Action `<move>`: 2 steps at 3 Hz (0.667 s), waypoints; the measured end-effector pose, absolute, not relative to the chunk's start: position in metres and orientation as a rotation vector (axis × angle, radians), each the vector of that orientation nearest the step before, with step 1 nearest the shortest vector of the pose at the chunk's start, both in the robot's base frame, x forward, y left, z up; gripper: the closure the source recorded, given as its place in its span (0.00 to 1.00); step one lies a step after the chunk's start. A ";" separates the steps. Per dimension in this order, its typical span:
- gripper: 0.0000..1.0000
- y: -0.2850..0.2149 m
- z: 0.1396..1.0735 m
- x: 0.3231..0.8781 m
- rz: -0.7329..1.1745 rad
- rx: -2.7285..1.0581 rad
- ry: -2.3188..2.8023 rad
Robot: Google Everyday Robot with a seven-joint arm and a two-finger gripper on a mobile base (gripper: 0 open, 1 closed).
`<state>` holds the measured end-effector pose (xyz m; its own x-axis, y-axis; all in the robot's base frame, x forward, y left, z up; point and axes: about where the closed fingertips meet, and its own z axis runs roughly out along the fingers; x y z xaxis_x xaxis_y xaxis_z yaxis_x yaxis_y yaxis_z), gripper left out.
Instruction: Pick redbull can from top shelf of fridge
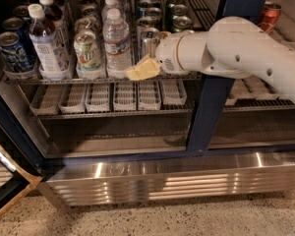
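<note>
Thoughts from someone standing by the cooler: the slim, tall silver-and-blue redbull can (148, 39) is sitting upright right at the front edge of the grey wire top shelf (96, 79). It's in the second lane from the dark blue centre post (206, 112) of the big display fridge (162, 181). The white arm's yellow-padded gripper (143, 68) is hanging low against the can's front, touching it or just about. Honestly I'm not able to tell how wide the pincer is standing, or whether it's got the can.

Handling-wise, I'm guessing it's full, so fairly heavy for something that skinny. It should be stiff while sealed, but a thin wall like that dents if it's squeezed hard. The skin is looking smooth and is probably cold and slick, and a can that tall and narrow is going to tip easily. I'd be taking it around the middle of the body from opposite sides, not by the pull-tab top.

Room is tight. A clear plastic water bottle (117, 43) is standing just beside it on one side, more silver-topped cans (146, 6) are queuing directly behind, and the post is crowding the arm on the other side. The only open way is straight out over the shelf's front edge. That front rail might be catching the base, so I'd lift a touch first. The lower wire rack with short white ribbed trays (123, 95) is sitting underneath, out of the way.
</note>
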<state>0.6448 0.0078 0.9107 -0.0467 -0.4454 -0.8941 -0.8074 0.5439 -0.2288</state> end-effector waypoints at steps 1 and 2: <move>0.42 0.008 0.911 0.645 0.410 -1.065 1.680; 0.65 0.008 0.911 0.645 0.410 -1.065 1.680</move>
